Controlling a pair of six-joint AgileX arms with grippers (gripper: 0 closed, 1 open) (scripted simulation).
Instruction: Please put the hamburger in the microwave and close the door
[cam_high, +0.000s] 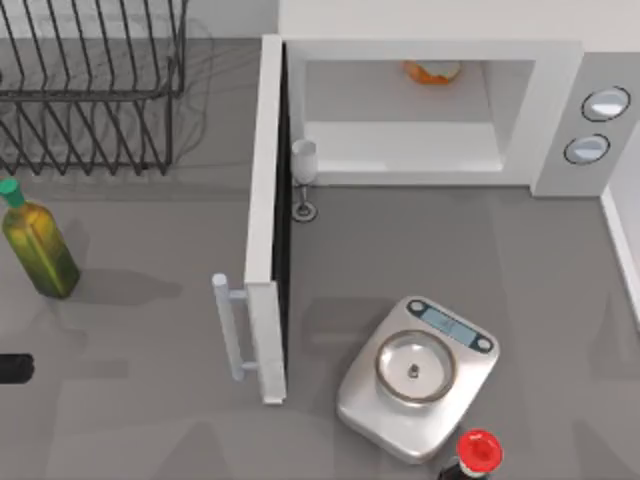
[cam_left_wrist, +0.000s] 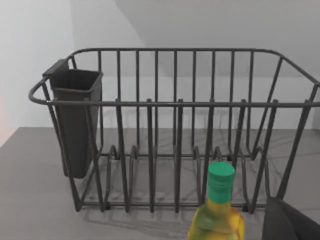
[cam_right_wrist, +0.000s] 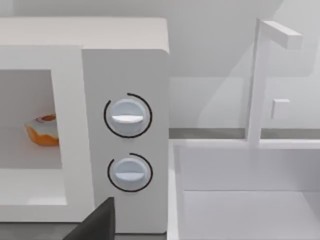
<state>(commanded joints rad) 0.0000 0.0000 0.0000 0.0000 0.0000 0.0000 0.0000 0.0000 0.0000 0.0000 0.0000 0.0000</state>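
1. The hamburger (cam_high: 433, 71) is sitting inside the microwave (cam_high: 556, 120), toward the back.
2. The door (cam_high: 266, 220) is standing wide open.
3. The left tool (cam_high: 14, 368) is waiting at the bench's left edge; its spread cannot be told.

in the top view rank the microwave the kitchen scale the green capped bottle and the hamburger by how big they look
1. microwave
2. kitchen scale
3. green-capped bottle
4. hamburger, partly hidden by the microwave's top, so its full size is unsure
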